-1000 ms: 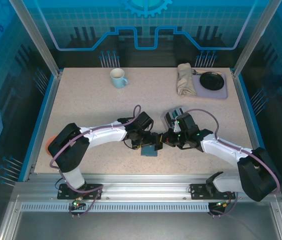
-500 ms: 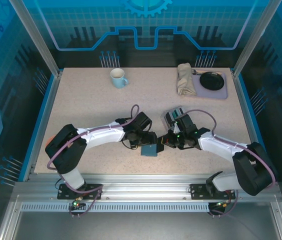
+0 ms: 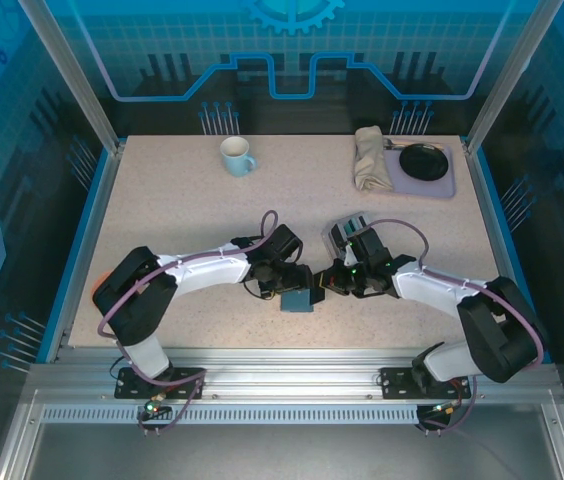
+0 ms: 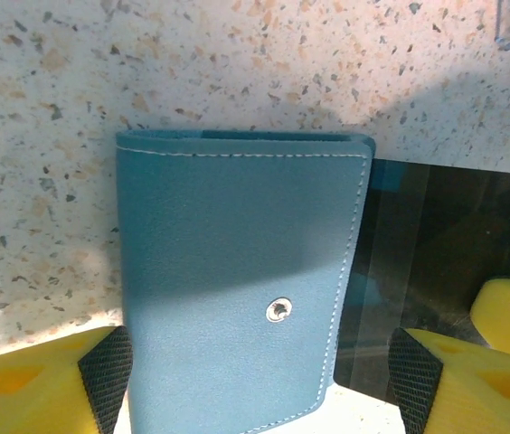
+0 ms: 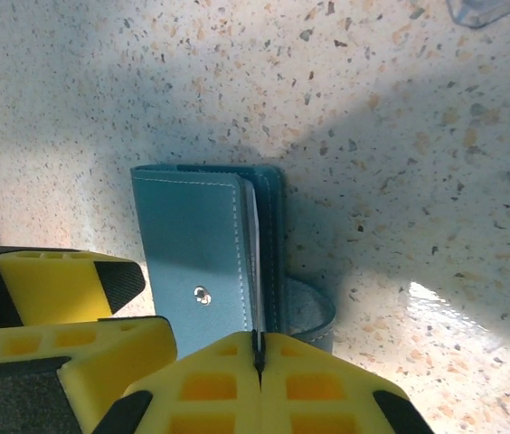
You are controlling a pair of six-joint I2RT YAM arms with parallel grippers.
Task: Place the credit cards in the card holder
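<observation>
the blue card holder (image 3: 298, 298) lies flat on the speckled table (image 3: 162, 220), low in the middle of the top view. its little silver snap (image 4: 278, 310) faces up. a thin credit card (image 5: 256, 262) stands on its edge right beside the holder's top flap, in the middle of the right wrist view. the right gripper (image 5: 257, 342), at the bottom of that view, is pinched tight on the card's near end. the left gripper (image 4: 259, 375) is spread wide. the holder's near end sits between its yellow fingers (image 4: 29, 389), with a gap on the right side. far off, at the top of the table, sit a mug (image 3: 236, 156) and a grey tray (image 3: 442, 185).
</observation>
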